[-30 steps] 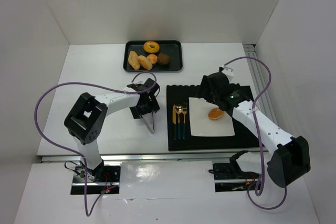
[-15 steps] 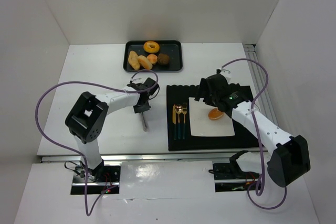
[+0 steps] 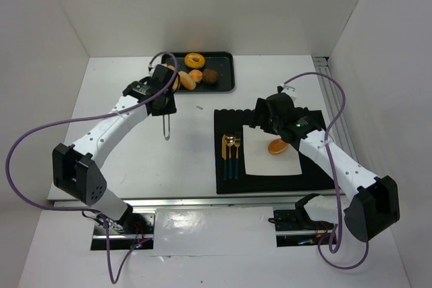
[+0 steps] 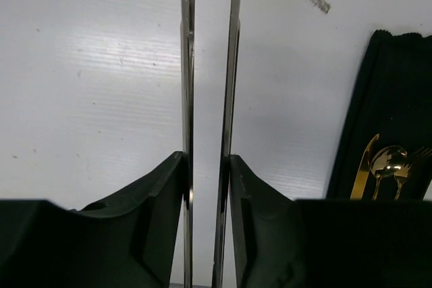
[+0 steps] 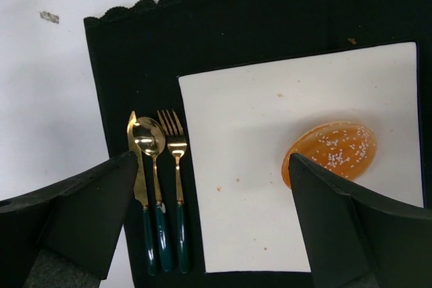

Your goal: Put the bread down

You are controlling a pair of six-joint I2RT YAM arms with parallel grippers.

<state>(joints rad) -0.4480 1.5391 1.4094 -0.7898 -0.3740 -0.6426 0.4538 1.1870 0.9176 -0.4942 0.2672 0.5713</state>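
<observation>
Several pieces of bread (image 3: pixel 191 75) lie in a black tray (image 3: pixel 227 86) at the back of the table. My left gripper (image 3: pixel 164 101) hovers just in front of that tray, shut on metal tongs (image 3: pixel 166 126) whose joined end points toward the near edge; the jaws (image 4: pixel 208 160) squeeze the two blades close together with nothing between them. A sesame bun (image 5: pixel 331 152) rests on the white square plate (image 5: pixel 256 187), right of its middle. My right gripper (image 5: pixel 212 166) hangs open above the plate (image 3: pixel 260 160), empty.
The plate sits on a black placemat (image 3: pixel 270 183) with a gold knife, spoon and fork (image 3: pixel 231 156) along its left side. A small scrap (image 3: pixel 200 106) lies on the white table between tray and mat. White walls enclose the table on three sides.
My left arm has swung from beside the placemat back and left toward the tray, carrying the tongs. The right arm has hardly moved.
</observation>
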